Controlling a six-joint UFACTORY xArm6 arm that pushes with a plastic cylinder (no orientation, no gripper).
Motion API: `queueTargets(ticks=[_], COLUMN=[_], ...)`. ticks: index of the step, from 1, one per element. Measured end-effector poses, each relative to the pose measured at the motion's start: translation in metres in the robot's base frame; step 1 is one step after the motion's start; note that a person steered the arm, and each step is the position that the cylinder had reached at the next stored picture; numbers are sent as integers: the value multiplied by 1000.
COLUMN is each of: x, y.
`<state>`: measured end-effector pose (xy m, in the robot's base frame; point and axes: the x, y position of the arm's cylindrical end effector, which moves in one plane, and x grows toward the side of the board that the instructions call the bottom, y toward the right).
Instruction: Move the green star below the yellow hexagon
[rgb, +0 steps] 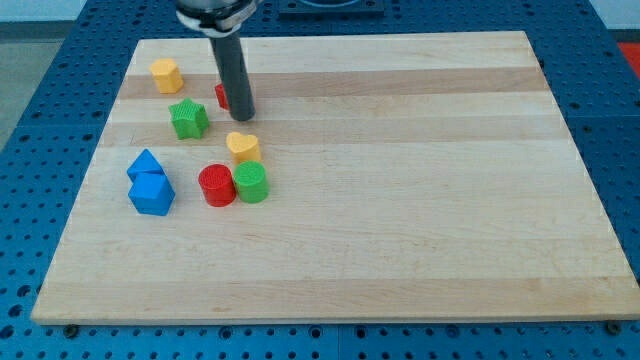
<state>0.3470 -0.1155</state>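
Showing my tip (243, 114) resting on the board (420, 200), just right of the green star (189, 119).
No fingers exist to open or close. From the star: yellow hexagon (166, 75) up-left, a partly hidden red block (221, 95) up-right, yellow heart (242, 147) down-right.

— Pale wood worktop (400, 180), faint lengthwise grain bands; blue pegboard (60, 90) around it, dotted with holes.
— Blocks?
— Yellow hexagon (166, 75), yellow heart (242, 147), green star (189, 119), green cylinder (251, 183), red cylinder (216, 186), two blue blocks (150, 184), red sliver (221, 96) behind a dark grey rod (233, 75).
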Motion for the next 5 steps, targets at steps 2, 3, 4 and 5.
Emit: queueTargets(ticks=[2, 3, 4, 5], x=[7, 11, 11, 20], y=[-1, -3, -3, -4])
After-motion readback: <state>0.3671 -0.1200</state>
